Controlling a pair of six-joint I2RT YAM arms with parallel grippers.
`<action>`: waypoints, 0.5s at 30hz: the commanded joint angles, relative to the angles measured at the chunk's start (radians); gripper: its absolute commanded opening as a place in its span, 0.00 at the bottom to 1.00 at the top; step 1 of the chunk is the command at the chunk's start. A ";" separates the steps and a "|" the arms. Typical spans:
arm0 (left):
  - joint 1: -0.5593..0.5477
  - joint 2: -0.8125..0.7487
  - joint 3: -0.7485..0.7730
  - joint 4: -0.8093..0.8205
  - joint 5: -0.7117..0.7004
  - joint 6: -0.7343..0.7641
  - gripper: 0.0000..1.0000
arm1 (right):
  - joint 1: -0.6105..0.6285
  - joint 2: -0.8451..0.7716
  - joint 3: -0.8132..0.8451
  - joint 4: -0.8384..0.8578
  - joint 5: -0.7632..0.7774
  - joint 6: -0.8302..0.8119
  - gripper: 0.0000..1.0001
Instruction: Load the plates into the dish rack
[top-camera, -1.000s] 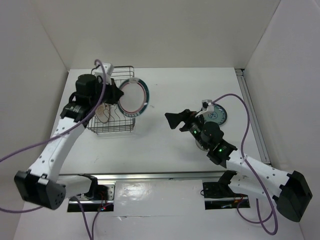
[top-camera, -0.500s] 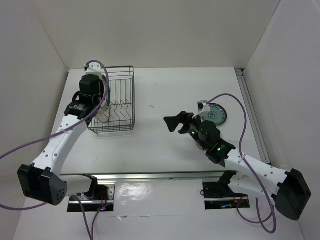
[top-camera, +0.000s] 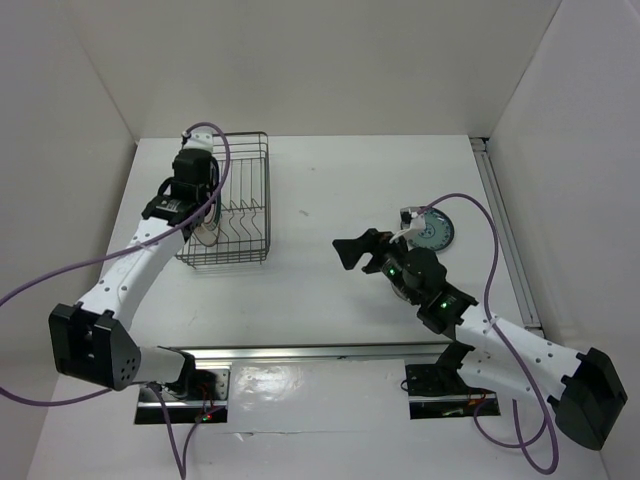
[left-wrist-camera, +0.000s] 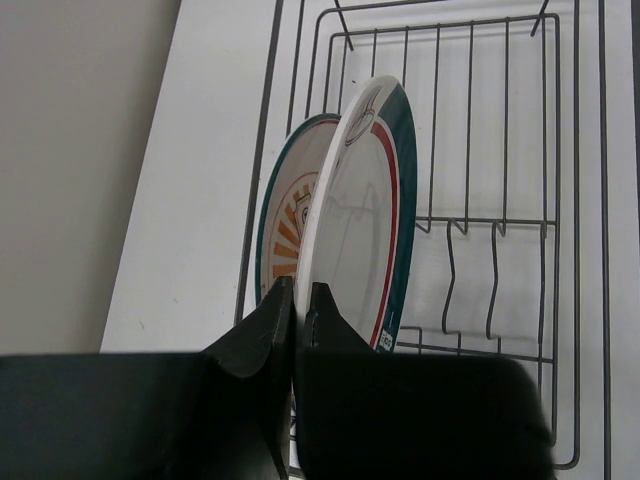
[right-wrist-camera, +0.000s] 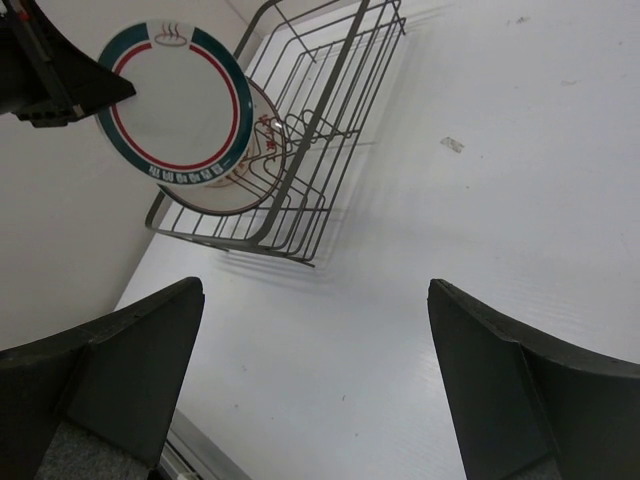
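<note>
My left gripper (left-wrist-camera: 298, 295) is shut on the rim of the white plate with the green-red rim ring (left-wrist-camera: 365, 230). It holds that plate upright and edge-on over the left end of the dish rack (top-camera: 245, 150). Close beside it, the plate with the orange-red centre (left-wrist-camera: 290, 215) stands in the rack (left-wrist-camera: 500, 200). The right wrist view shows the held plate (right-wrist-camera: 180, 100) in front of the orange one (right-wrist-camera: 262, 150). The small dark teal plate (top-camera: 432, 232) lies flat on the table at the right. My right gripper (top-camera: 360, 250) hovers open and empty left of it.
The rack's divider prongs (left-wrist-camera: 470, 270) to the right of the held plate hold nothing. White walls close in the table (top-camera: 330, 180) on three sides, the left one close to the rack. A metal rail (top-camera: 505, 230) runs along the right edge.
The left arm has swung the green-red rimmed plate from tilted beside the rack's right edge to upright at the rack's left end. The right arm has shifted only slightly.
</note>
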 joint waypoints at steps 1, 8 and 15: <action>0.002 -0.003 0.062 0.041 0.013 -0.036 0.00 | -0.011 -0.024 -0.005 0.013 0.007 -0.009 1.00; 0.002 0.067 0.073 0.020 0.059 -0.057 0.00 | -0.011 -0.024 -0.014 0.022 0.007 -0.009 1.00; 0.002 0.130 0.112 -0.025 0.108 -0.077 0.26 | -0.011 -0.024 -0.005 -0.021 0.062 0.000 1.00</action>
